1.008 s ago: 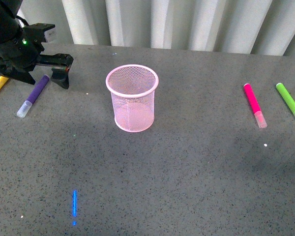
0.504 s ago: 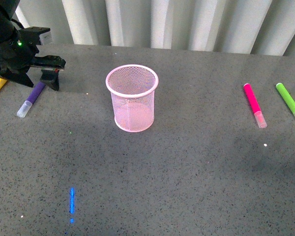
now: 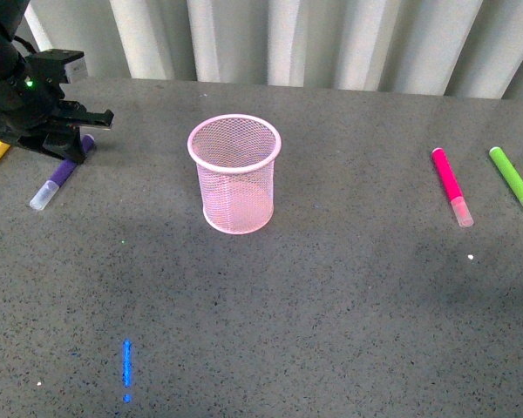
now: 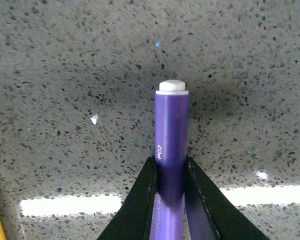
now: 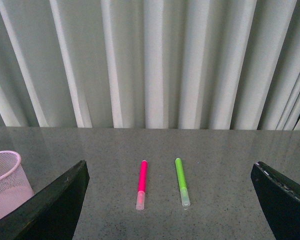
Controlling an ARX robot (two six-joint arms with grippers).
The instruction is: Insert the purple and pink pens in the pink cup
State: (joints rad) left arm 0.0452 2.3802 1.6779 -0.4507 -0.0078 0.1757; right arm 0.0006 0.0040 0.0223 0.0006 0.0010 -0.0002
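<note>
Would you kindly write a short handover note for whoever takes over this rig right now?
Left gripper: shut on the deep purple marker, which lies on the grey table, left of the pale pink wire-mesh cup.
Right gripper: open, empty.
Hot pink marker: on the table, right of the cup.
Done: nothing in the cup.
Left: lift and insert purple, then pink.

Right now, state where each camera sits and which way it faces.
Front: on the body, facing across the table; left gripper on purple pen, pink cup centre.
Left wrist: looks down its fingers clamping the purple pen.
Right wrist: faces the curtain through the open right gripper; pink pen, green marker.
Shared: front and right wrist show pink cup, pink pen.
</note>
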